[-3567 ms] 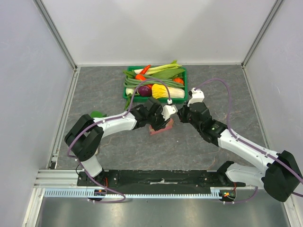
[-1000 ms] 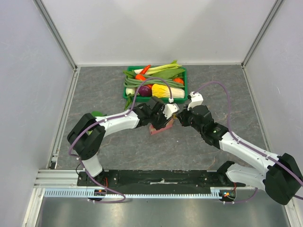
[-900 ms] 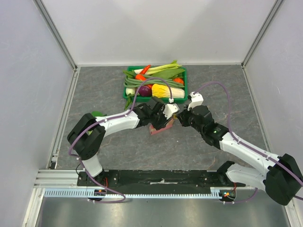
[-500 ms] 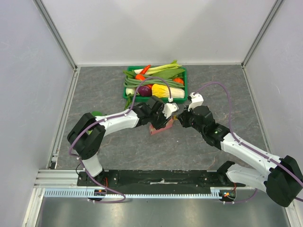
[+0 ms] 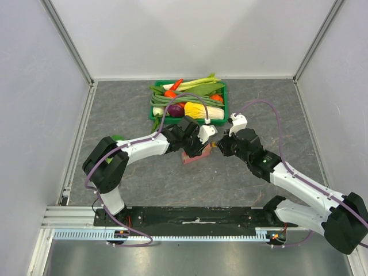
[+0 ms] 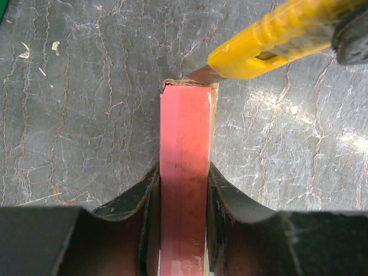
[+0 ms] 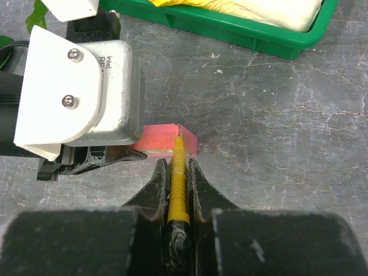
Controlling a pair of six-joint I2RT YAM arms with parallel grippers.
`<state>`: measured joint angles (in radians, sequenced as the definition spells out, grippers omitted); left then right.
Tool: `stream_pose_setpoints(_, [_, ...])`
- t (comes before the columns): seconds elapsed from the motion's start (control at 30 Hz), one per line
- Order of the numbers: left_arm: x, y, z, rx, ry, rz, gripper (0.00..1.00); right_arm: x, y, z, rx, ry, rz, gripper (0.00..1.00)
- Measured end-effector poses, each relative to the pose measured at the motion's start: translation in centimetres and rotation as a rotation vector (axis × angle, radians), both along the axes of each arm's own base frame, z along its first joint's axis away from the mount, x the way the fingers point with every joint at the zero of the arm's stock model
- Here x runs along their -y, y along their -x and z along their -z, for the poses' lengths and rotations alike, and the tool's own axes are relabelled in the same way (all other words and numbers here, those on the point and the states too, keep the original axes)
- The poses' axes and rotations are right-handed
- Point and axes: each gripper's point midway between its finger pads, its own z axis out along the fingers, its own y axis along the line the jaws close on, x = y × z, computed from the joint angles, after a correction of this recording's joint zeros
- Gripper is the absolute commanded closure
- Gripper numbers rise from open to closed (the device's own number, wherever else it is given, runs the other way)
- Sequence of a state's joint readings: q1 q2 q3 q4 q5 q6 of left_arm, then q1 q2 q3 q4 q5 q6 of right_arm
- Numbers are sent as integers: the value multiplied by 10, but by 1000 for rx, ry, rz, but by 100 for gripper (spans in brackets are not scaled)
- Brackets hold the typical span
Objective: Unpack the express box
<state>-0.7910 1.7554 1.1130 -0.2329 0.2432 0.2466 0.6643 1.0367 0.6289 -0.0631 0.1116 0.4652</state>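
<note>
Express box [image 6: 184,126] stands on edge, clamped by the left gripper [image 6: 183,172], so the yellow knife [image 6: 270,40] clenched in the right gripper [image 7: 178,172] can slit its right end.

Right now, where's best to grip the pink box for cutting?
Across its two broad faces, coming from the end away from the yellow knife, as the left gripper does. The pink box stands on edge, thin side up, which leaves the far end free for cutting.
</note>
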Motion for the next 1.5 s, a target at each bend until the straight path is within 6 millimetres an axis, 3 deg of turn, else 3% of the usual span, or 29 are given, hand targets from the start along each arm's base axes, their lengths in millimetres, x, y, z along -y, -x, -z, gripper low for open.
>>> stream_pose_setpoints(0.27, [1,0,0,-3,2,4,96,4,4,-3,-3,9,-17,100])
stream_pose_setpoints(0.5, [-5,-8,0,32,14,-23,96,9,20,3,-62,26,-37,100])
stream_pose_setpoints(0.83, [-3,-4,0,92,4,2,96,4,2,-12,12,-21,6,100])
stream_pose_setpoints(1.5, [-4,-3,0,133,-15,16,96,1,-15,-5,16,1,6,100])
